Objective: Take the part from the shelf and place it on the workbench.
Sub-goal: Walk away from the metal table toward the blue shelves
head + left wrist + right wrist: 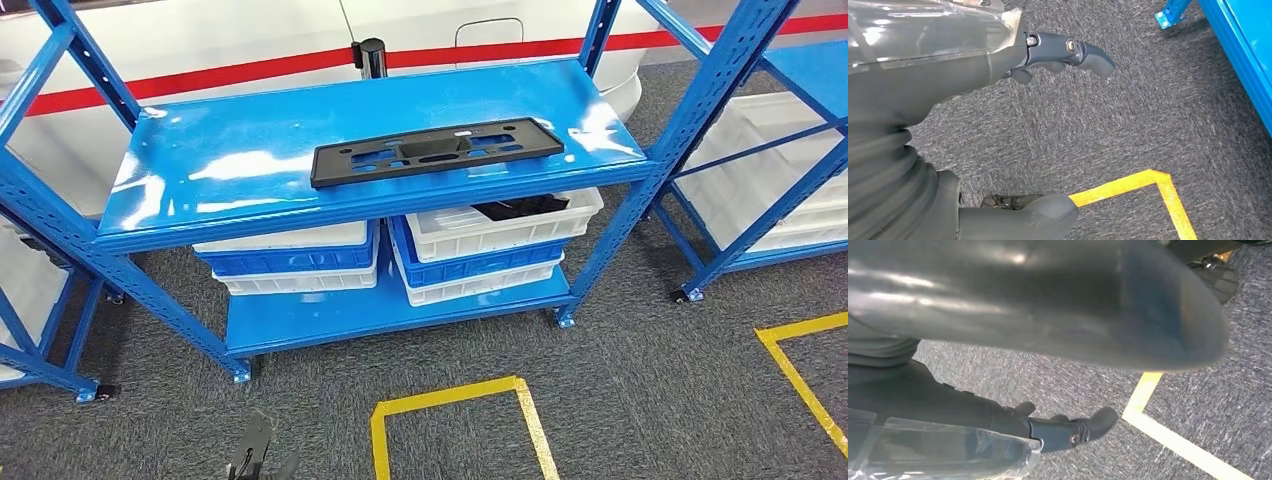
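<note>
Part (437,151), flat and black, long and narrow, lying on the top board of the blue shelf (250,150), near the front edge and toward the right end. Long axis along the board's length, parallel to the front edge. Raised rectangular block at mid-length, cut-outs on both sides of it. No label or writing legible on it.

Below, on the lower board, stacked white and blue crates (490,245), something dark inside the right-hand top crate. Yellow floor tape (455,400) on grey carpet in front of the shelf.

Left hand (998,145) hanging over the carpet, thumb and fingers apart, holding nothing. Right hand (1063,430) likewise low over the carpet, fingers loosely spread, nothing in them.
</note>
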